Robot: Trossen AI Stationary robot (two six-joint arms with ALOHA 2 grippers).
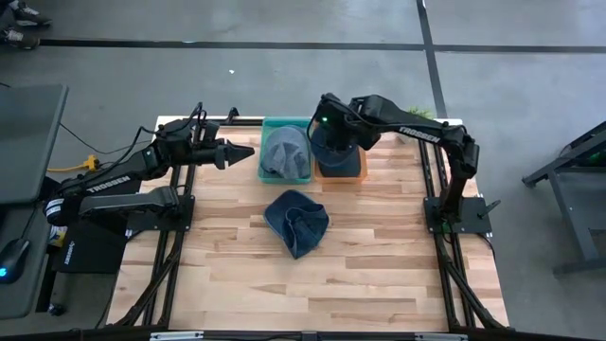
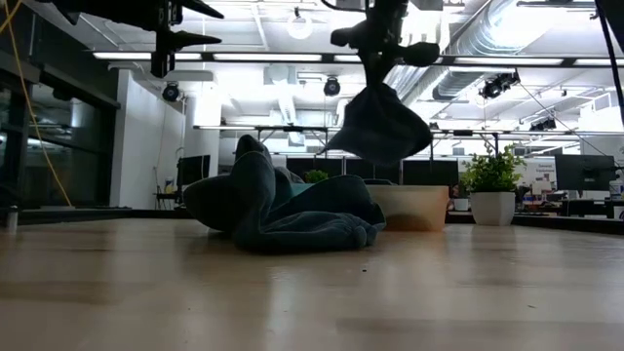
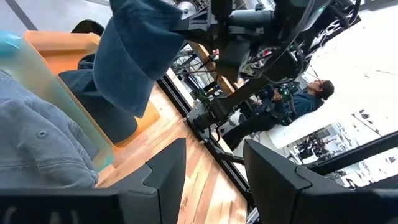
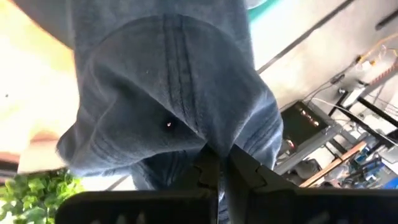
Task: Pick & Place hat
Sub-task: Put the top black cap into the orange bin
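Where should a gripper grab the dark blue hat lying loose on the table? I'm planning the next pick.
The hat lies crumpled on the wood table. From above, pinch the raised fold at its top: that ridge stands clear of the surface, while the rest lies flat.

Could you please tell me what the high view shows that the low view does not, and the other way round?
Only the high view shows the teal bin holding a grey hat and the left gripper open beside it. Only the low view shows that the gripped dark hat hangs clear above the table. Both show the crumpled blue hat mid-table.
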